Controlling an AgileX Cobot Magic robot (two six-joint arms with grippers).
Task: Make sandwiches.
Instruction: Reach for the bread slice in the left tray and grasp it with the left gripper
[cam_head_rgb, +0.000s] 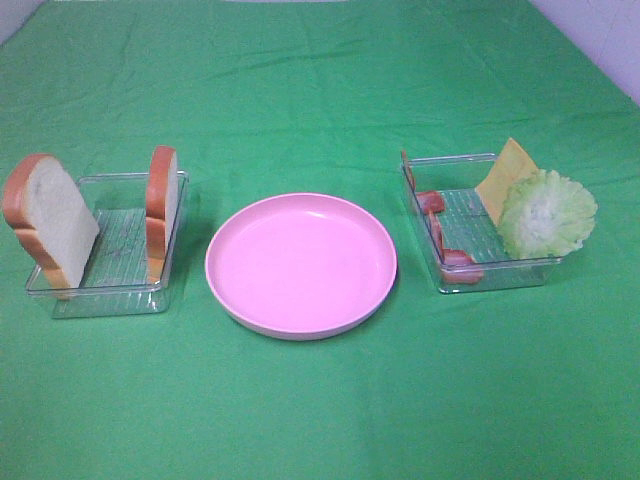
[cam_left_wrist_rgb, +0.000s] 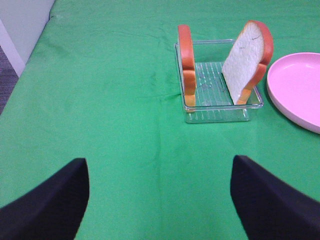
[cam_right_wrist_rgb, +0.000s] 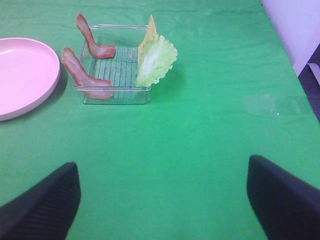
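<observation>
Since nothing is stacked yet, every part of the sandwich sits in its holder. The bread slices stand on edge in the bread tray on your left, one leaning against each end wall; I judge they are propped this way so a hand can close on a crust from above instead of prying a flat slice off the floor. The filling tray on your right works the same way: the bacon strips curl up along the wall nearest the plate, while the cheese and lettuce lean on the far wall, the lettuce in front of the cheese and spilling over the rim. The plate lies bare between the two trays, within reach of either arm, which suggests it is where you build. Your left hand is released, fingers wide apart with only tabletop between them, facing the bread from well back. Your right hand is released likewise, facing the fillings.
</observation>
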